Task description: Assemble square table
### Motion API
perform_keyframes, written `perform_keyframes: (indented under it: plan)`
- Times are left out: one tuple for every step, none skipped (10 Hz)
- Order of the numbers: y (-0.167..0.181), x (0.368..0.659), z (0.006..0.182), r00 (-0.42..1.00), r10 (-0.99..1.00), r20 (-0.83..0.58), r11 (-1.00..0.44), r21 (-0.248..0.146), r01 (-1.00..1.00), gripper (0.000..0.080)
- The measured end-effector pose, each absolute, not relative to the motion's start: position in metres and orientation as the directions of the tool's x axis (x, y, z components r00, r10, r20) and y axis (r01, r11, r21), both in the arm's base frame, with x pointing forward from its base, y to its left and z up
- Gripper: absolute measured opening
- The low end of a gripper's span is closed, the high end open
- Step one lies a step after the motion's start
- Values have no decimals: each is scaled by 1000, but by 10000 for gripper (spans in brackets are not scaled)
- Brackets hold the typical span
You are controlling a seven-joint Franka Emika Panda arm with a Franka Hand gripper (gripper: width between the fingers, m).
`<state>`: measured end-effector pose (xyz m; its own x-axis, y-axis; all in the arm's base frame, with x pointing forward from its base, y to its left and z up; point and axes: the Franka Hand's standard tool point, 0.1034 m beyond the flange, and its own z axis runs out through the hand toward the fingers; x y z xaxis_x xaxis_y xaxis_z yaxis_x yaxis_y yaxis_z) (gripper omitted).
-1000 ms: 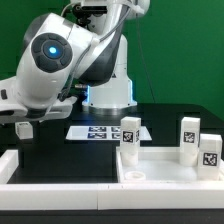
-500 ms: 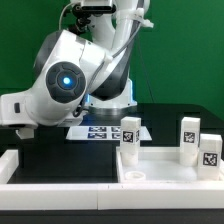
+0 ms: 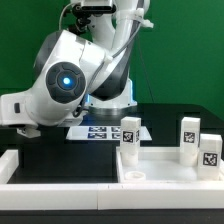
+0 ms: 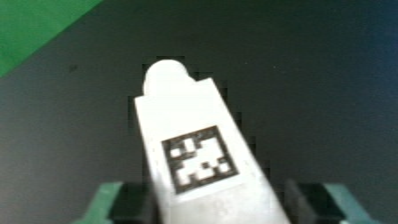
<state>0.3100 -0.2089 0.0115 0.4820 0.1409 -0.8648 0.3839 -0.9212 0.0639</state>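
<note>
The square top (image 3: 165, 165) lies rim-up on the black counter (image 3: 60, 150) at the exterior view's right, its raised rim making a shallow tray. Three legs stand upright at or inside it: one leg (image 3: 130, 134) at the corner nearest the marker board (image 3: 100, 131), and two more (image 3: 190, 136) (image 3: 210, 152) close together toward the far right. A small round socket (image 3: 133, 176) shows near the top's front rim. The marker board lies flat just behind the top, partly hidden by the first leg.

The fourth leg (image 4: 192, 150) is between the jaws (image 3: 24, 127), which are closing on its sides; the wrist view shows it running away from the camera, tag up, rounded tip over dark counter. The green fingers (image 4: 121, 200) are cut off at the frame edge. In the exterior view the jaws hang well away from the top, toward the left, above the low white rail (image 3: 10, 165); the leg there is hard to make out.
</note>
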Motion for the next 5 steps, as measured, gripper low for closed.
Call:
perform_keyframes:
  plan:
    - [-209, 310, 11, 482, 141, -865, -921, 64, 384, 287]
    - [-209, 310, 11, 482, 141, -865, -921, 64, 384, 287]
    - [-209, 310, 11, 482, 141, -865, -921, 64, 384, 287]
    - [-209, 310, 11, 482, 141, -865, -921, 64, 384, 287]
    - [-209, 310, 11, 482, 141, -865, -921, 64, 384, 287]
